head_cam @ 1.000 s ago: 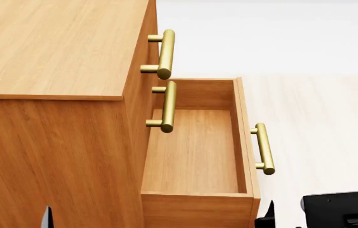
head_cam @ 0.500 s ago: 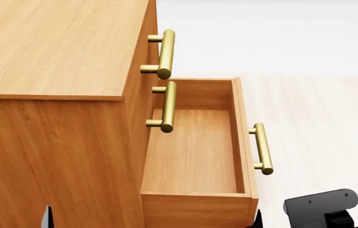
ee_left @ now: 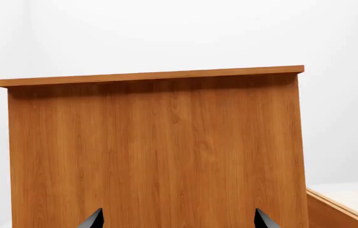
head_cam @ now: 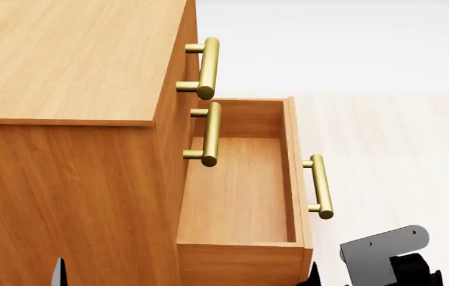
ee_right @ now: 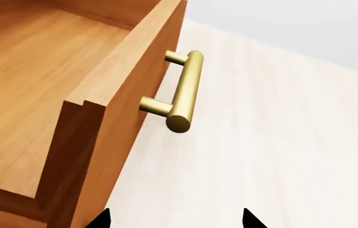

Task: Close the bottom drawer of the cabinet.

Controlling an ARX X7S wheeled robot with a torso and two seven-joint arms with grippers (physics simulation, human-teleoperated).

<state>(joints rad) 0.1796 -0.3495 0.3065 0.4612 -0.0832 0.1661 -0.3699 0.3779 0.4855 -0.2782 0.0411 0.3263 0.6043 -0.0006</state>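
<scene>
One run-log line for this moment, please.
orange-brown wooden bottom drawer: partly open, empty | right gripper: open, near brass bar handle | left gripper: open, idle

The cabinet (head_cam: 65, 137) is a warm orange-brown with fine wood grain streaking along its top and down its side, and the left wrist view shows the same grain on a flat panel. The bottom drawer (head_cam: 240, 196) matches it in orange-brown, paler across its inner floor and darker on the shaded walls. All three bar handles (head_cam: 320, 186) are a shiny brass gold. The floor (head_cam: 399, 155) is a pale cream with faint plank lines, against white walls. The right gripper (ee_right: 175, 218) shows black fingertips, and its arm body (head_cam: 383, 244) is dark grey to black.
</scene>
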